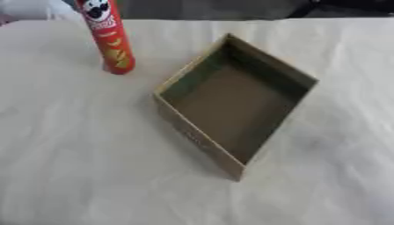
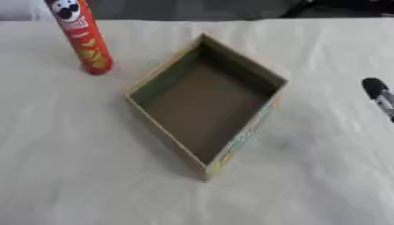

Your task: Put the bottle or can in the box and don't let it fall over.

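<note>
Right hand (image 2: 378, 97) is out of view; only a dark object with a silver segment shows at the right eye view's 3 o'clock edge — whether the hand's fingers are spread or curled cannot be told. Left hand appears nowhere. Toward 9 o'clock from that object sits the open box (image 2: 273, 79), empty, corner-on. Beyond it, at 10 o'clock near the table's (image 1: 77, 167) far edge, the red can (image 1: 107, 37) stands upright, long axis vertical — so the box lies between that object and can.
</note>
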